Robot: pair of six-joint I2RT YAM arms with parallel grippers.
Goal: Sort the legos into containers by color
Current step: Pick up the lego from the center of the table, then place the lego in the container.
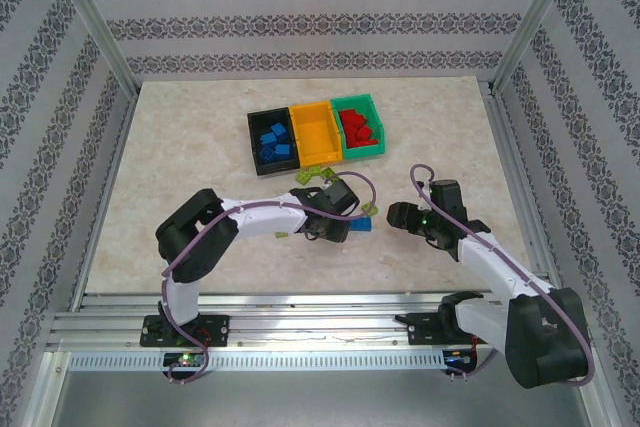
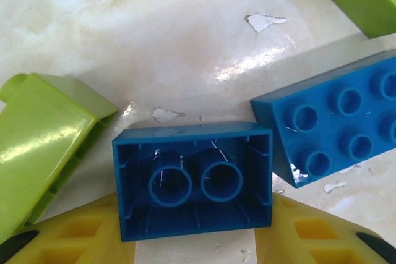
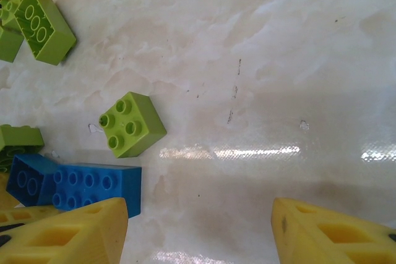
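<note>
Left wrist view: left end effector [image 2: 195, 227] closing on the 2 short ends of an upturned blue brick [image 2: 193, 180] lying on the desk [image 2: 154, 47] (hollow side up). Light, rigid, slick plastic likely; those flat ends suit gripping. The right end effector [image 3: 199, 214] gapes open, empty.

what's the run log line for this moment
left end effector: closing on blue lego | right end effector: open, empty, above table | lime legos: loose on table
</note>
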